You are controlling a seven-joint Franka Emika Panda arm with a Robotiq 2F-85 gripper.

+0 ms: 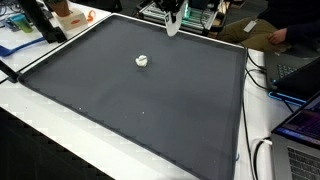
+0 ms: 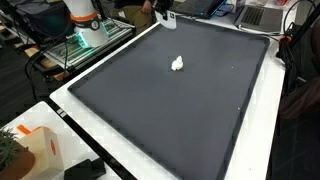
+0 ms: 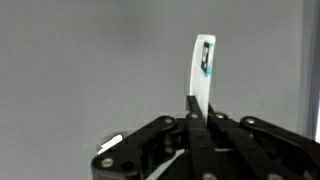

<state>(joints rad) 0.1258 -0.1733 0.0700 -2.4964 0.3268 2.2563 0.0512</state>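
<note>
The gripper is pinched shut on the upper end of a broad, flat white piece, so it hangs down past the fingertips — held above the edge of the dark mat. A small white lump lies apart on the mat

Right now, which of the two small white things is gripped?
The broad, flat piece with a blue mark, pinched in the shut end effector; the small lump lies alone on the dark mat.

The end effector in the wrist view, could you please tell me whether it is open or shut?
Shut: the end effector is clamped on the top of a broad, flat white piece, which sticks out beyond the nearly touching jaws.
</note>
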